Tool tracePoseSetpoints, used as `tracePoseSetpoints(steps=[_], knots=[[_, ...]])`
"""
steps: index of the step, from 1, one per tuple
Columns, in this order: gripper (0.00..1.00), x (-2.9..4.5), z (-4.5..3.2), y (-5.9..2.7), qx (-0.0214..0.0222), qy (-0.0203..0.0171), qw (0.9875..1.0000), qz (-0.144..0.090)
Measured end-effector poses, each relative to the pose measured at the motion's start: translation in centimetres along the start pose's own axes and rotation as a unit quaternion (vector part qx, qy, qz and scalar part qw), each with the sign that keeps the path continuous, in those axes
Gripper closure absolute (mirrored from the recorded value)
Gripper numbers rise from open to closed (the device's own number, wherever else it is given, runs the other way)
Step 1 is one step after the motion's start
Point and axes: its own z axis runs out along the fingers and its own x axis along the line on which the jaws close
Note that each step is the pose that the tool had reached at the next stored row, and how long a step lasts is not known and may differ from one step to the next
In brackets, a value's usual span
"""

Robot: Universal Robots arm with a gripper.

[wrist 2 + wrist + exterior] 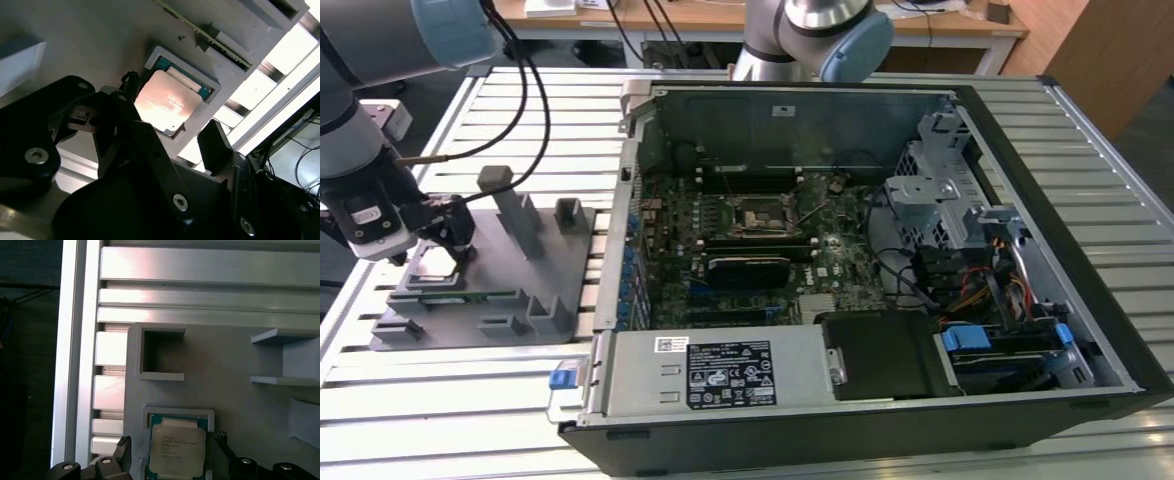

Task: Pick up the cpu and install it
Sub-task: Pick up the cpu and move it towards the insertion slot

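Observation:
The cpu [438, 262], a flat square chip with a shiny metal top and green edge, lies in a square recess of the grey tray [500, 275] at the exterior view's left. My gripper [443, 238] hangs just above it. In both wrist views the black fingers [124, 449] stand on either side of the cpu [177, 450], apart from its edges, so the gripper [172, 444] is open. The second wrist view shows the cpu [167, 102] seated in its frame, the gripper [167, 114] over it and one finger [214, 140] beside it.
An open computer case [1067, 300] lies on the slatted metal table [480, 400], at the exterior view's right of the tray. Its motherboard has a cpu socket [758, 215] near the middle. Upright posts [514, 210] rise from the tray close to the gripper. A memory stick [210, 37] sits in the tray.

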Motion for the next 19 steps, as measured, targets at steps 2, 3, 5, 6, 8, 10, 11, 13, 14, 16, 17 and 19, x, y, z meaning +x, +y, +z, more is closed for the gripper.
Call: tracePoseSetpoints(steps=[2, 3, 5, 6, 8, 10, 11, 13, 14, 16, 17, 19], knots=[[0.26, -0.01, 0.03, 0.01, 0.0012, 0.0, 1.0, 0.001], [0.26, -0.01, 0.05, 0.05, 0.0012, 0.0, 1.0, 0.002], [0.26, -0.01, 0.1, 0.09, 0.0011, -0.0001, 0.9999, 0.01], [0.26, -0.01, 0.12, 0.11, 0.0013, -0.0002, 0.9999, 0.014], [0.26, -0.01, 0.19, 0.11, 0.0016, -0.0004, 0.9998, 0.019], [0.26, -0.02, 0.25, 0.11, 0.0021, -0.0004, 0.9998, 0.021], [0.26, -0.01, 0.27, 0.11, 0.0023, -0.0004, 0.9998, 0.022], [0.28, -0.01, 0.27, 0.11, 0.0024, -0.0004, 0.9998, 0.022], [0.35, -0.01, 0.28, 0.11, 0.0025, -0.0006, 0.9998, 0.022], [0.35, -0.01, 0.29, 0.12, 0.0034, -0.0033, 0.9998, 0.022], [0.35, -0.01, 0.3, 0.13, 0.0052, -0.0053, 0.9997, 0.022], [0.35, 0.02, 0.29, 0.12, 0.0089, -0.0091, 0.9997, 0.022]])
